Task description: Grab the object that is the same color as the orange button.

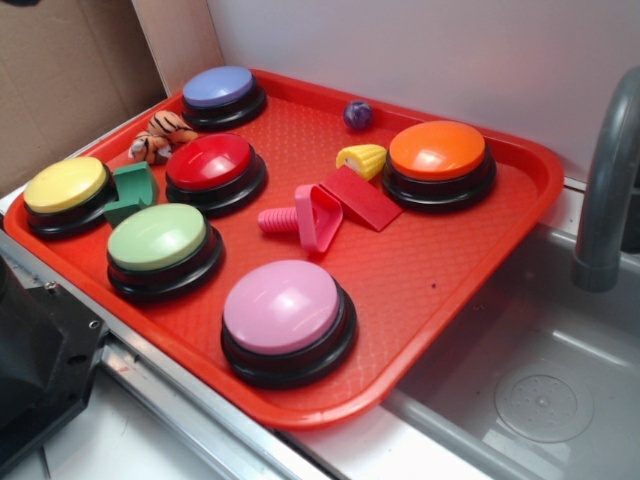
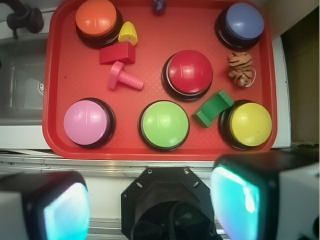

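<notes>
Here, six buttons, one orange button (image 2: 96, 18), one plush tiger (image 2: 240, 68).

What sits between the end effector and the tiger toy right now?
In the wrist view, the yellow button and the green block lie between the open end effector and the tiger toy, with the tray rim nearer the camera.

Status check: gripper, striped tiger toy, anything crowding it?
Gripper open, empty, high off the red tray's near edge. Small orange striped plush tiger untouched, lying between blue button and yellow button. Nothing on top of it.
</notes>
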{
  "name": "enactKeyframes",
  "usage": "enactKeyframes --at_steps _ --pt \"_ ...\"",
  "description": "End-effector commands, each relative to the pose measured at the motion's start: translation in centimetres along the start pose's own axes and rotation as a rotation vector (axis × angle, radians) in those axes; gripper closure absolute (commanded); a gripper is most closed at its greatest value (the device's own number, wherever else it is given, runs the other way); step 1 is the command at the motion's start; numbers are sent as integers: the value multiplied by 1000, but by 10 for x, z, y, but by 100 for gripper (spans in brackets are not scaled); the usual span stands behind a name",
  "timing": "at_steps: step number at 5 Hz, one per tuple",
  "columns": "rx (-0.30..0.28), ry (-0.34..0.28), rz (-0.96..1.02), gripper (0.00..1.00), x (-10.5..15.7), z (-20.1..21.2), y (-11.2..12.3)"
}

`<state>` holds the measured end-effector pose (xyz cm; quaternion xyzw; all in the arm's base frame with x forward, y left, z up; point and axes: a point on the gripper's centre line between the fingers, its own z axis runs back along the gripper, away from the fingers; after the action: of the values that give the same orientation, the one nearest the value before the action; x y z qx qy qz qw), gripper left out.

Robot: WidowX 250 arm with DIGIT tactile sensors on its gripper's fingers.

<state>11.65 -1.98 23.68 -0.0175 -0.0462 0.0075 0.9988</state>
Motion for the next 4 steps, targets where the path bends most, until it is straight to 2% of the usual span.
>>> enactKeyframes --at_steps 1,2,3,4 --pt "0 0 0 0 0 0 0" --pt "-13 -13 24 0 8 -10 8" --pt "-28 -1 60 0 17 -17 16" --pt "-29 1 152 0 29 -32 32"
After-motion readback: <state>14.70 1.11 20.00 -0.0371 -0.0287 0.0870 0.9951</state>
